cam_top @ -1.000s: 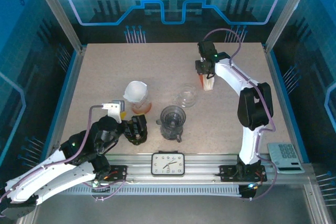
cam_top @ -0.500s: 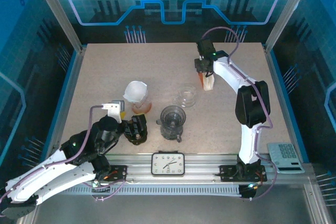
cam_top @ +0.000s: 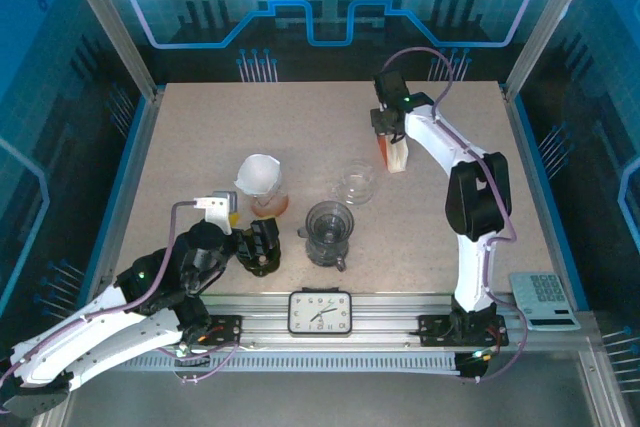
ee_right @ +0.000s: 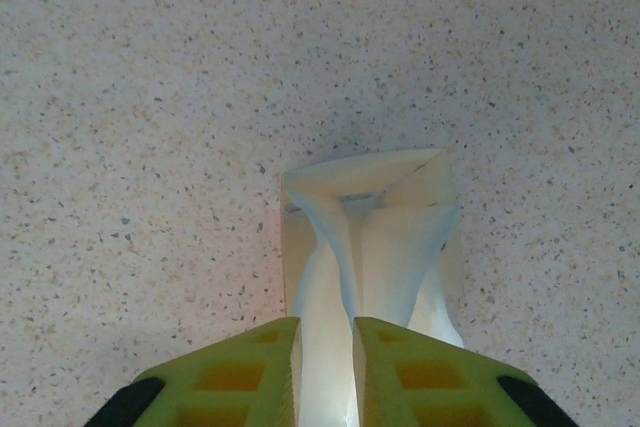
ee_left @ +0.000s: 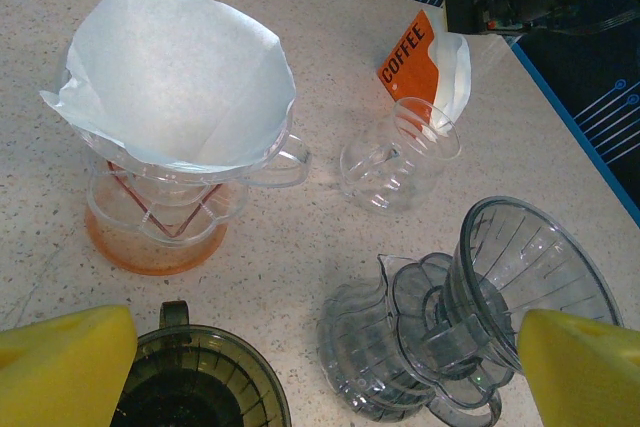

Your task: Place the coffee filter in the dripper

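Upper right of the overhead view: right hand (cam_top: 390,134) closing on a coffee bag (ee_right: 322,317), its white paper between the yellow-green fingers (ee_right: 240,372) at the bottom of the right wrist view. Above the fingers, the bag's white side in soft folds, standing on the speckled beige desk (ee_right: 130,97); lower end of the bag cut off by the frame edge.

From the left wrist, the same bag, its orange face (ee_left: 408,47) lettered COFFEE, upper right, just behind a ribbed clear glass cup (ee_left: 395,162). Upper left there: a clear plastic dripper (ee_left: 285,159) on an orange-tinted stand (ee_left: 150,242), already lined with a cone of white paper (ee_left: 175,72). Lower right: a smoky grey ribbed dripper (ee_left: 525,267) on a scalloped base, partly behind a yellow fingertip (ee_left: 585,372). Spread wide open, the left hand (ee_left: 320,372), well above a dark cup (ee_left: 200,387) cut off at the bottom edge.

Along the near rail overhead, a clock (cam_top: 320,312); a calculator (cam_top: 545,299) off to its right.
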### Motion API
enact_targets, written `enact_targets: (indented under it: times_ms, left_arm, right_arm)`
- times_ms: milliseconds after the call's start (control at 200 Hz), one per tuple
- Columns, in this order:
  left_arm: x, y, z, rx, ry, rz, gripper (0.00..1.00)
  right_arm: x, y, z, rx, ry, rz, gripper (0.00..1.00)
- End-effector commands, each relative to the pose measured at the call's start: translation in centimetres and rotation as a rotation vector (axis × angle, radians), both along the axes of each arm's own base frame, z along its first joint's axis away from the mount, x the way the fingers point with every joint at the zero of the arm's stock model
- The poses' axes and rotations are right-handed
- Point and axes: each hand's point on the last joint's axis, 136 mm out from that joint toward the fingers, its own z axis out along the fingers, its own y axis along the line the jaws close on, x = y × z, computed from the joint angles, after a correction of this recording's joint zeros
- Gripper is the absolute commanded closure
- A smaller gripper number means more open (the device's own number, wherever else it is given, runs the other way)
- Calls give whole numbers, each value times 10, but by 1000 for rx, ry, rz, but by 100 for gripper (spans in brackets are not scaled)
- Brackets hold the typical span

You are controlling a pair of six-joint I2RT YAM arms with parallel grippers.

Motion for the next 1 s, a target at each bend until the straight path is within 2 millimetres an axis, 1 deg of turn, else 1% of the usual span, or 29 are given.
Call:
enact_targets:
  times_ms: [0, 395, 615, 695, 780, 921, 996]
  left_arm:
    - [3, 4, -2, 24, -23, 15, 1]
    - [3, 3, -1, 22, -26, 14, 1]
    - [3, 4, -1, 24, -23, 16, 1]
    - [3, 4, -1, 24, -25, 15, 1]
    - [3, 4, -1, 23, -24, 15, 1]
    - [2, 4, -1, 24, -23, 15, 1]
    - [2, 4, -1, 24, -21, 15, 1]
  right_arm:
    - [2, -8, -1, -34, 14, -8, 78]
    - [3, -13, -12, -63, 42, -12, 78]
    - [3, -14, -16, -72, 57, -11, 79]
    - [3, -14, -17, -73, 59, -10, 81]
    - [3, -13, -15, -74, 56, -7, 86]
    - [4, -16, -7, -77, 30, -15, 100]
    - [2, -15, 0, -68, 5, -14, 100]
